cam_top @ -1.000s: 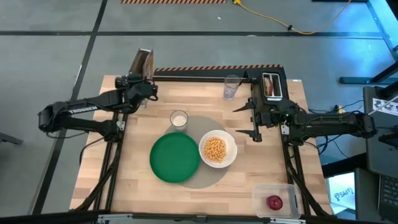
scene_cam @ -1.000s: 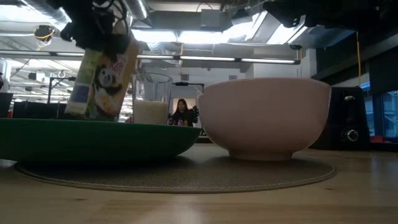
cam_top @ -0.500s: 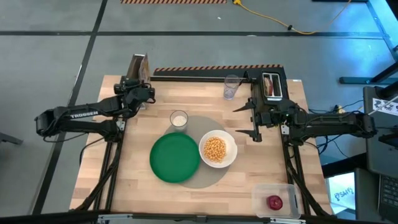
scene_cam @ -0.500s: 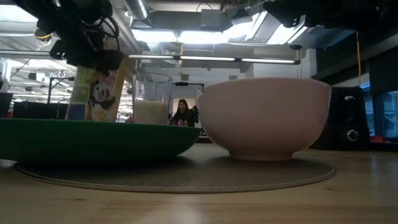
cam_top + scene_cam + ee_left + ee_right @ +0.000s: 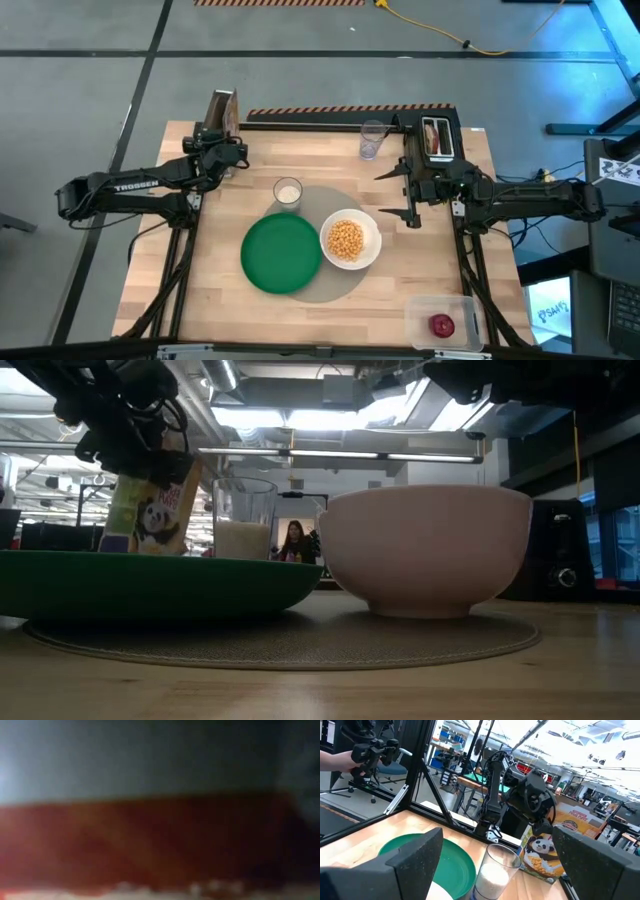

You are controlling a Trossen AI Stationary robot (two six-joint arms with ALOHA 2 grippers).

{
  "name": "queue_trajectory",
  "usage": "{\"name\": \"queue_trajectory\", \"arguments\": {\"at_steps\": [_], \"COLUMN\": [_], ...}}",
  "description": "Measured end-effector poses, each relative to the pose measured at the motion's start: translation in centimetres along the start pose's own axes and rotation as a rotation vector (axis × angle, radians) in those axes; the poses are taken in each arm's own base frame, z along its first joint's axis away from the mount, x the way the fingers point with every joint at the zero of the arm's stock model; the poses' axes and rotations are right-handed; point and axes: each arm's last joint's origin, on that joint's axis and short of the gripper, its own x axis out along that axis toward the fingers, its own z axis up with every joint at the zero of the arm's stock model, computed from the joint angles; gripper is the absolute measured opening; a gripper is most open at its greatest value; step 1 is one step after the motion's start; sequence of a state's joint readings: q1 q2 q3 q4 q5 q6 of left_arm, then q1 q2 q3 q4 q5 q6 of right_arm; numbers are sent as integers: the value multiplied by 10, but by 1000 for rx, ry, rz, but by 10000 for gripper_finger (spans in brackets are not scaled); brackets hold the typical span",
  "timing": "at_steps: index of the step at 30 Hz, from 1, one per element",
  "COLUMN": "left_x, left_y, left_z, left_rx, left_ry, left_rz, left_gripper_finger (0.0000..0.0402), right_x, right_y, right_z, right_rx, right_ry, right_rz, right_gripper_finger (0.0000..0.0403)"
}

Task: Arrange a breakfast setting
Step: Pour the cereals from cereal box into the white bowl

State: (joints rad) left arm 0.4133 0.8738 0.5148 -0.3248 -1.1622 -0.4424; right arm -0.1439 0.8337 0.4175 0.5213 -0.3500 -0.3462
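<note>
A cereal box with a panda (image 5: 150, 512) stands at the table's far left corner (image 5: 222, 108). My left gripper (image 5: 223, 138) is around its top. On the round grey mat (image 5: 330, 285) rest the green plate (image 5: 280, 255) and the white bowl (image 5: 350, 241), which holds yellow cereal. The milk glass (image 5: 288, 191) stands at the mat's far edge. The red apple (image 5: 442, 325) lies in a clear tub. My right gripper (image 5: 398, 192) is open and empty, right of the bowl. No spoon shows. My left gripper holds the cereal box by its top end (image 5: 536, 836), pinched between the two fingers. It comes in nearly level from the table's left side. The box hangs nearly upright below the fingers. The plate hides its foot in the low view, so I cannot tell if it rests on the table.
An empty glass (image 5: 372, 140) and a toaster (image 5: 437, 138) with something brown in its slots stand at the far edge. A raised black rail (image 5: 340, 115) runs along that edge. Bare wood lies at the near left (image 5: 210, 290).
My left gripper has carried the cereal box toward the table's far left corner and down. The box was tilted and higher. It now stands nearly upright and lower.
</note>
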Motion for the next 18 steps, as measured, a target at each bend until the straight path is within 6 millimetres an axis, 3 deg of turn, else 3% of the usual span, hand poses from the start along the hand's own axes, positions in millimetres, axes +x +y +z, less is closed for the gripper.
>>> {"name": "queue_trajectory", "arguments": {"at_steps": [18], "left_x": [0], "left_y": [0], "left_z": [0], "left_rx": [13], "left_ry": [-3], "left_rz": [9], "left_gripper_finger": [296], "right_x": [0], "right_y": [0], "right_z": [0], "right_rx": [0], "right_ry": [0], "right_rz": [-1], "right_gripper_finger": [364]}}
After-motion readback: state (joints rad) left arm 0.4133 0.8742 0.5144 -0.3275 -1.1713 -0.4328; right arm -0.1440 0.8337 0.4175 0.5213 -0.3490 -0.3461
